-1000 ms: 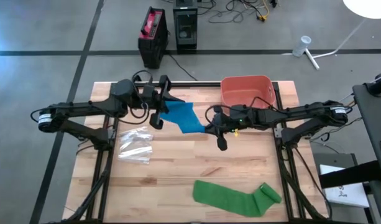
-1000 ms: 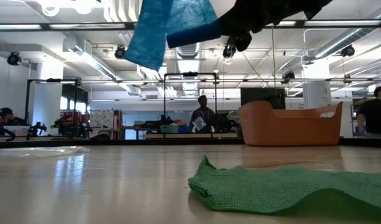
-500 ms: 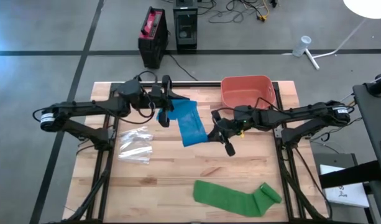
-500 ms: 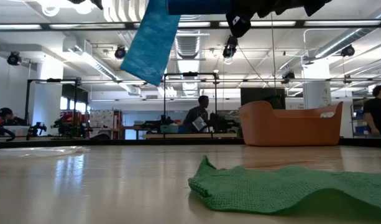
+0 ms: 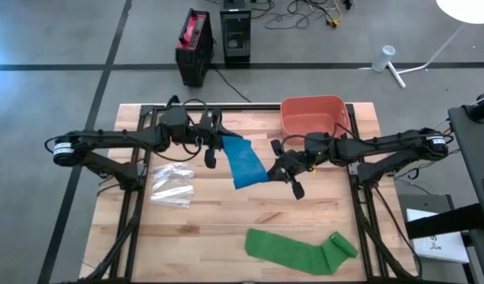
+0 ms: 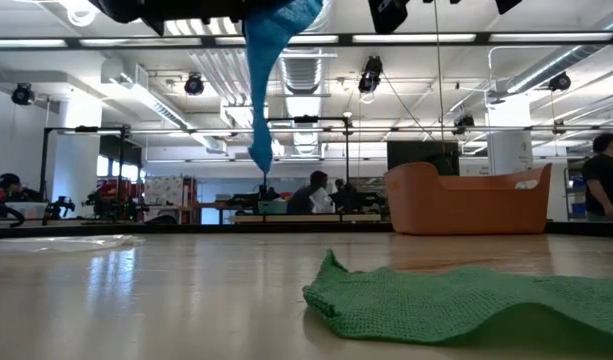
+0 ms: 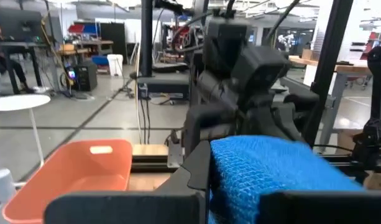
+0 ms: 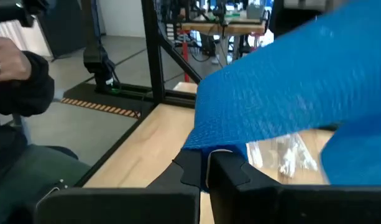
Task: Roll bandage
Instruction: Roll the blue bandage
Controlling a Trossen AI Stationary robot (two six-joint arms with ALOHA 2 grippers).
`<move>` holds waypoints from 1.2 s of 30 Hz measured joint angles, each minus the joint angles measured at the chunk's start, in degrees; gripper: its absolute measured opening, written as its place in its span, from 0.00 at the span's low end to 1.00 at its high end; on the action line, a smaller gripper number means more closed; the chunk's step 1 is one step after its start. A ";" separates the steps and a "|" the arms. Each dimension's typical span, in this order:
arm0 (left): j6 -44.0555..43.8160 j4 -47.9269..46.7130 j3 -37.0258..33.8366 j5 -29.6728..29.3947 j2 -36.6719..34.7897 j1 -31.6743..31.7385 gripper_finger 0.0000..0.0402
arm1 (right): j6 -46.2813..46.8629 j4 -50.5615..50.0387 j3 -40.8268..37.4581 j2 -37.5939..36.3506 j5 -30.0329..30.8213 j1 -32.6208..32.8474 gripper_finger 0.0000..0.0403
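Note:
A blue bandage is held in the air over the middle of the table between my two grippers. My left gripper is shut on its far left end and my right gripper on its near right end. In the low view the blue bandage hangs as a narrow strip well above the table. A green bandage lies flat near the table's near right edge, one end loosely rolled. My left gripper pinches the blue bandage's end between its two fingers, coming level from the table's left. The bandage is lifted clear and spreads away from the fingers. My right gripper pinches a lower edge of the blue bandage between its two fingers, coming about level from the table's right. The cloth rises and spreads from the fingertips, clear of the table.
An orange basket stands at the far right of the table. A crumpled clear plastic wrapper lies at the left. People show in the room beyond the table, and a person's sleeve appears in the right wrist view.
My left gripper has sunk and gone a little toward the table's right. My right gripper has risen slightly, drawn toward the right edge and rolled. The blue bandage has turned between them and now hangs narrow, edge-on in the low view, still clear of the table.

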 joint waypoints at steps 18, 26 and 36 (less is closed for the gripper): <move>-0.89 5.60 -6.30 0.04 -0.09 -2.19 0.00 | -0.79 1.73 0.02 -0.76 4.57 -0.02 0.01; -0.46 6.39 -6.94 -1.28 -0.09 -2.19 0.00 | -0.64 1.76 0.02 -1.04 4.53 0.25 0.01; -0.49 6.37 -8.08 -2.10 0.22 -2.19 0.00 | -1.97 4.36 0.11 -3.00 4.64 0.96 0.01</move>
